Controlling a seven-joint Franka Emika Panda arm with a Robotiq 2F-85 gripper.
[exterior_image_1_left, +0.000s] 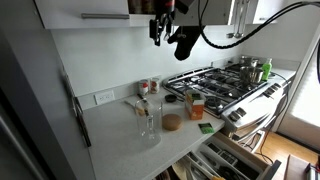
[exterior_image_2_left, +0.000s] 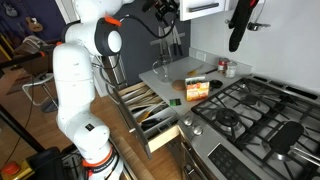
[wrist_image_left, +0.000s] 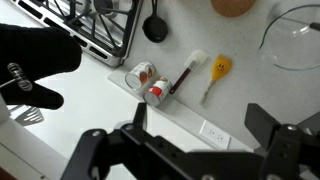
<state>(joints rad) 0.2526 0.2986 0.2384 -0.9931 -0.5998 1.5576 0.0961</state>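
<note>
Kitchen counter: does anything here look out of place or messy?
A drawer below the counter stands pulled out, with utensils showing inside. A round brown disc, perhaps a lid, lies flat beside a clear glass jar. Nothing looks spilled or broken.

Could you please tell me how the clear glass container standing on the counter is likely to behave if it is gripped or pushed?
The clear glass container looks smooth-walled, so it may slip in a light grip. It stands upright and seems taller than wide, so a push near its rim would probably tip it rather than slide it. Being glass, it is likely rigid but breakable on the hard counter.
</note>
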